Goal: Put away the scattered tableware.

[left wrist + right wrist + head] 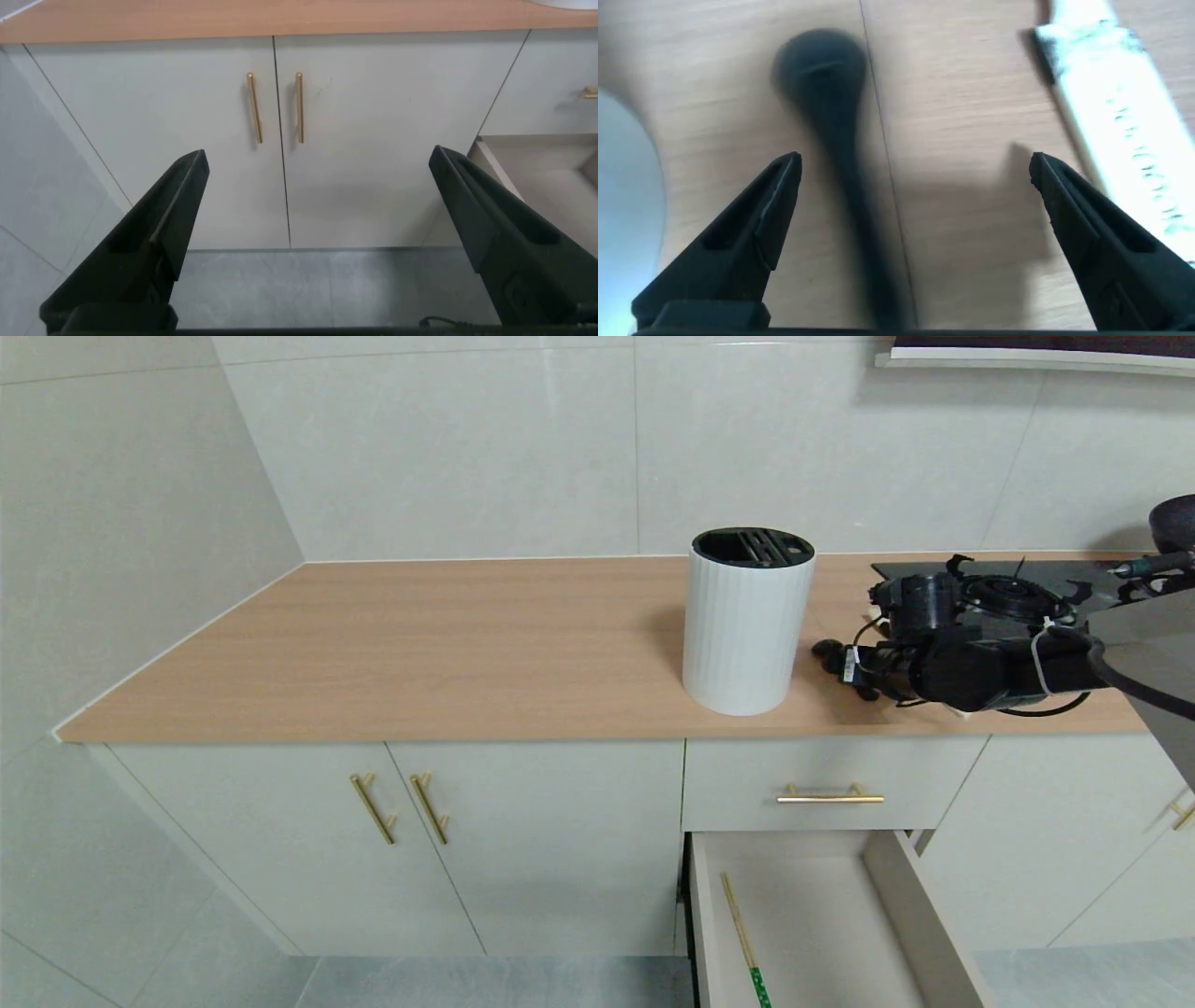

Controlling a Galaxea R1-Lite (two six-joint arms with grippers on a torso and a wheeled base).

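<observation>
A black spoon (822,70) lies on the wooden counter (467,644), its round head pointing away from the wrist. My right gripper (913,168) hovers low over it, open, with the handle running between the two fingers and nothing gripped. A white, flat utensil (1106,84) lies on the counter beside the spoon. In the head view my right gripper (845,663) sits just right of a white ribbed utensil holder (747,625) with a black slotted top. My left gripper (318,163) is open and holds nothing, low in front of the cabinet doors (280,140).
A drawer (896,896) below the counter stands pulled open, with a pair of wooden chopsticks (742,929) lying inside along its left wall. A black gas hob (1008,583) and a dark pan (1176,523) occupy the counter's right end. Tiled walls close the back and left.
</observation>
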